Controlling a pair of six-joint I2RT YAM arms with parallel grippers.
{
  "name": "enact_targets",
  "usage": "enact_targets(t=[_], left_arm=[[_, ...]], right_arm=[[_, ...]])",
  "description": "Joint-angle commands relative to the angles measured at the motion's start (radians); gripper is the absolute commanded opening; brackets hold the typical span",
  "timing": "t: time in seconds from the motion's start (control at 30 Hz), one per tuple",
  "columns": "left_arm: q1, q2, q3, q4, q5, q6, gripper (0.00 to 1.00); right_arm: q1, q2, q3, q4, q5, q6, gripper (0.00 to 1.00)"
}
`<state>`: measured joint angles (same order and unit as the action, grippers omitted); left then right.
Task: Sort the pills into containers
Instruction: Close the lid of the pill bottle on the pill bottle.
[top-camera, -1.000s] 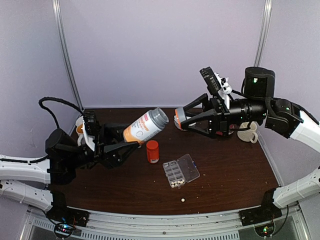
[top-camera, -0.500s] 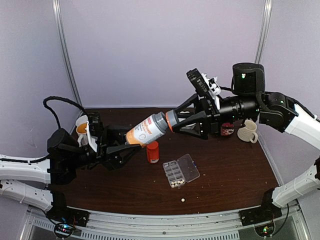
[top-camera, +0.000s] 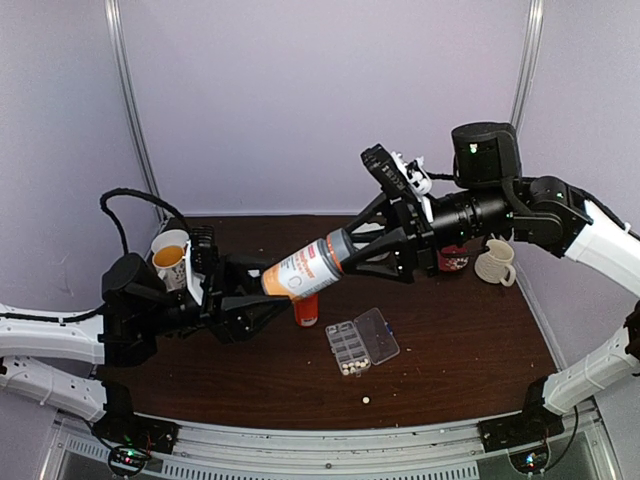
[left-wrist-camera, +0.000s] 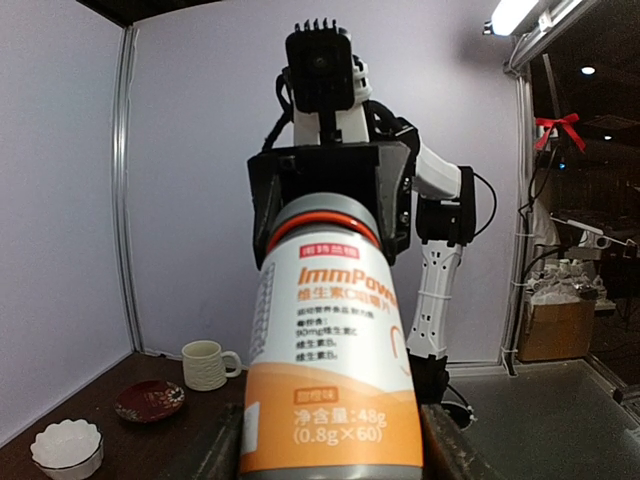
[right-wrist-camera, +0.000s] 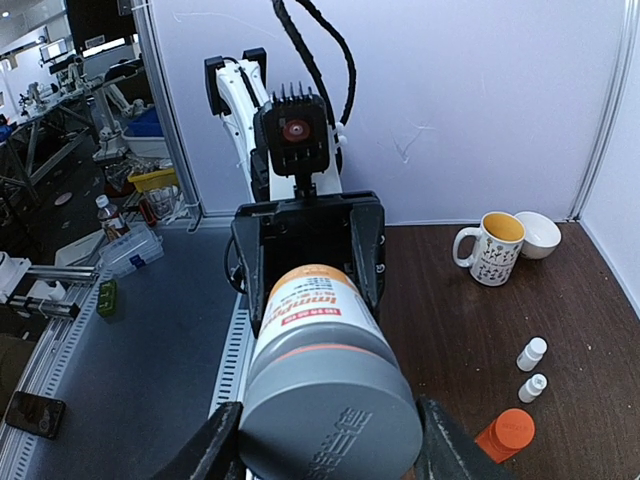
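Left hand (top-camera: 262, 287) is clamped on the bottle (top-camera: 305, 268) midair. The right hand (top-camera: 350, 256) has its fingers straddling the grey cap (right-wrist-camera: 330, 420), and it's gripping. Organizer box (top-camera: 375, 335) lies open mid desk (top-camera: 460, 350), pills (top-camera: 350, 368) inside, stray pill (top-camera: 366, 400) near the front edge.

There are four bottles: one large bottle (top-camera: 300, 270) with a grey cap, one small orange-capped bottle (right-wrist-camera: 505, 435), and two tiny white bottles (right-wrist-camera: 531, 353) (right-wrist-camera: 531, 386). There is one clear organizer box (top-camera: 375, 335) on the tabletop (top-camera: 450, 340); its cells are too small to count. One loose pill (top-camera: 366, 400) lies near the front edge, and a little group of pills (top-camera: 348, 368) sits in the near end of the box, too small to count. There are two mugs, one at far left (top-camera: 170, 255) and one at far right (top-camera: 494, 262). There are two white bowls (right-wrist-camera: 540, 232) (left-wrist-camera: 67, 447) and one red dish (left-wrist-camera: 150, 400). Two arms (top-camera: 130, 310) (top-camera: 500, 210) are in view.
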<state>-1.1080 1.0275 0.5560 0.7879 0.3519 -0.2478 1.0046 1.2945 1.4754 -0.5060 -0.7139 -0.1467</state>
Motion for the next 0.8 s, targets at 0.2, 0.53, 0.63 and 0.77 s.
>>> enact_targets(t=[0.2, 0.53, 0.63, 0.77], left_arm=[[-0.006, 0.023, 0.120, -0.046, 0.098, -0.073, 0.00], [-0.002, 0.066, 0.226, -0.154, 0.208, -0.151, 0.00], [-0.002, 0.057, 0.241, -0.177, 0.214, -0.137, 0.00], [-0.002, -0.004, 0.196, -0.213, 0.106, -0.018, 0.00]], right_arm=[[0.046, 0.012, 0.042, -0.118, -0.059, -0.187, 0.34], [0.086, 0.017, 0.051, -0.178, 0.045, -0.311, 0.34], [0.093, 0.023, 0.050, -0.169, 0.094, -0.294, 0.33], [0.092, 0.065, 0.073, -0.158, 0.106, -0.160, 0.29]])
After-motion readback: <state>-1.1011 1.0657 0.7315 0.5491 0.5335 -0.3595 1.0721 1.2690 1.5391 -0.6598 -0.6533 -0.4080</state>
